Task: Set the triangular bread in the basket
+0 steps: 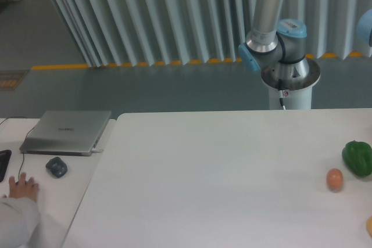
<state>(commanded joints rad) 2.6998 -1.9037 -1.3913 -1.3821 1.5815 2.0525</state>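
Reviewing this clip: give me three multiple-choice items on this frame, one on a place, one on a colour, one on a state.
1. Where is the egg?
A. beside the green pepper
B. on the laptop
C. by the mouse

2. What colour is the pepper?
A. red
B. green
C. yellow

3. What state is the laptop in?
A. open
B. closed
C. standing on edge

Answers: 1 A, it lies just left of the pepper at the table's right edge. 2 B, its skin is green. 3 B, its lid lies flat.
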